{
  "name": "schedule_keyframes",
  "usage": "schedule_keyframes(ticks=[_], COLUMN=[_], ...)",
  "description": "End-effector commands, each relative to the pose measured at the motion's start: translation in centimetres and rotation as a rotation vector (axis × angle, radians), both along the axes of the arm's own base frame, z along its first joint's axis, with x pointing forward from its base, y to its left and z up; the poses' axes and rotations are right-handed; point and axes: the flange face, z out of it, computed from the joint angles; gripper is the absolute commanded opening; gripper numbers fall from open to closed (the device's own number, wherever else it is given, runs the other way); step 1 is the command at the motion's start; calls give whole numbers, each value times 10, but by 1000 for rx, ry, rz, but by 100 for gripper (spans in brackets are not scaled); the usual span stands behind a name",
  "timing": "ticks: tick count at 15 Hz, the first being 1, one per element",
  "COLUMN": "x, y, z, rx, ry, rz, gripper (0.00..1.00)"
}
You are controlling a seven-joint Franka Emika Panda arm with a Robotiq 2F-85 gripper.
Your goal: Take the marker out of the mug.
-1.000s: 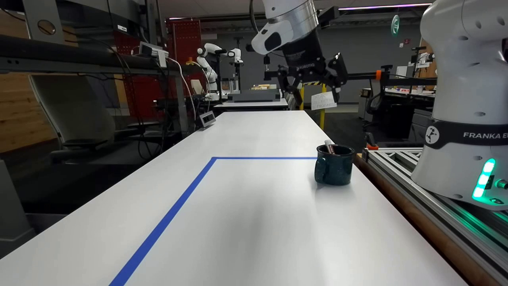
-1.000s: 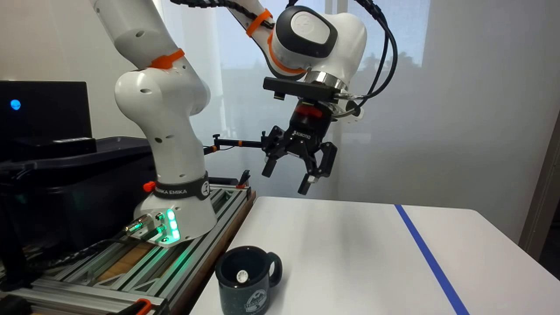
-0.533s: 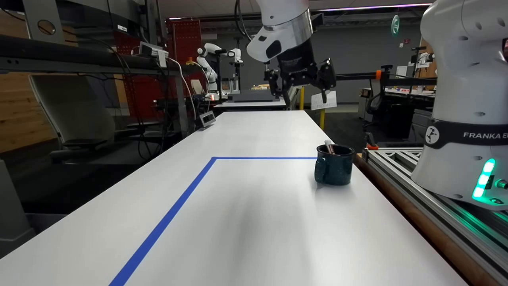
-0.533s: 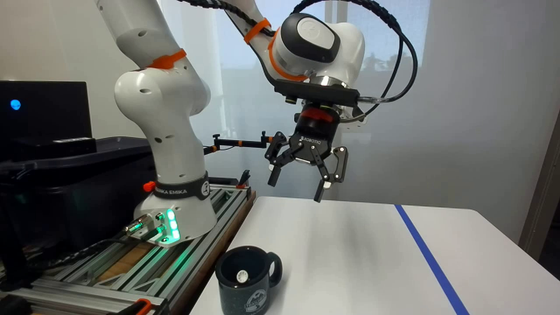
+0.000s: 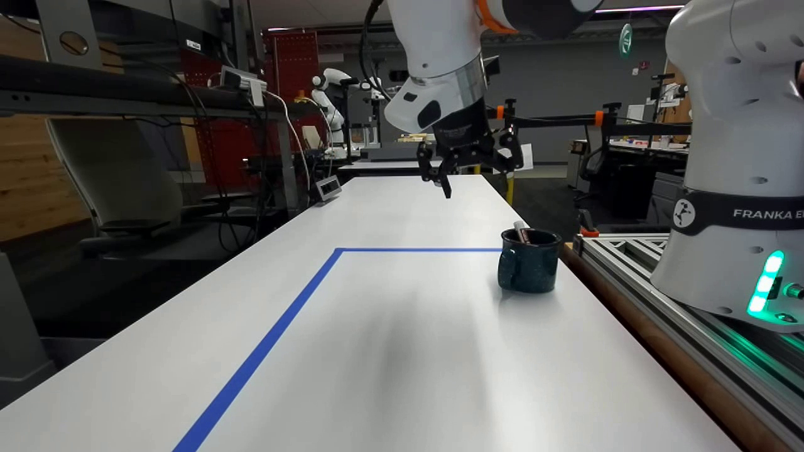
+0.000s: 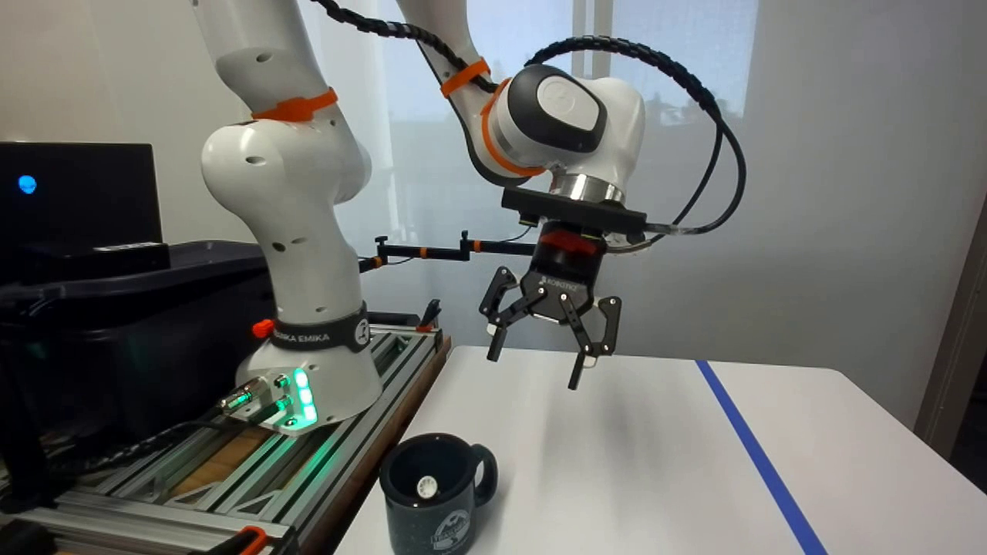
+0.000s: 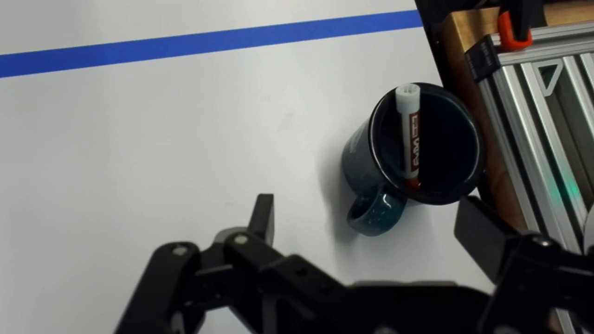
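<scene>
Teal mug (image 5: 532,269) x1 w/ 1 marker (image 7: 409,139) inside

A chair (image 5: 119,166) stands before a wooden wall (image 5: 31,194), a pale window (image 6: 686,31) behind the white table (image 6: 632,470).

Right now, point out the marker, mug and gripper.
Marker (image 7: 409,135): wrist view, on its barrel.
Mug (image 5: 535,267): in an exterior view, on its outer wall.
Gripper (image 6: 534,369): in an exterior view, midway between fingertips.

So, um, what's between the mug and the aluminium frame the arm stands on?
In the wrist view, a brown wooden strip lies between the mug and the aluminium frame; an exterior view also shows a sliver of white tabletop there.
</scene>
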Motion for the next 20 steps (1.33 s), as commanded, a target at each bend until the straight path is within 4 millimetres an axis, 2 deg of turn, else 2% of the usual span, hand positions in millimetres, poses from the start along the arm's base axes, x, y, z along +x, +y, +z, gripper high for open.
schedule_keyframes(ticks=[1,12,20], x=[-4,-15,-18], y=[-2,-27,-45], z=[-8,-18,-37], rx=[-23,-57,-55], ry=[32,107,128], rz=[-9,-91,-109], gripper=[100,100,100])
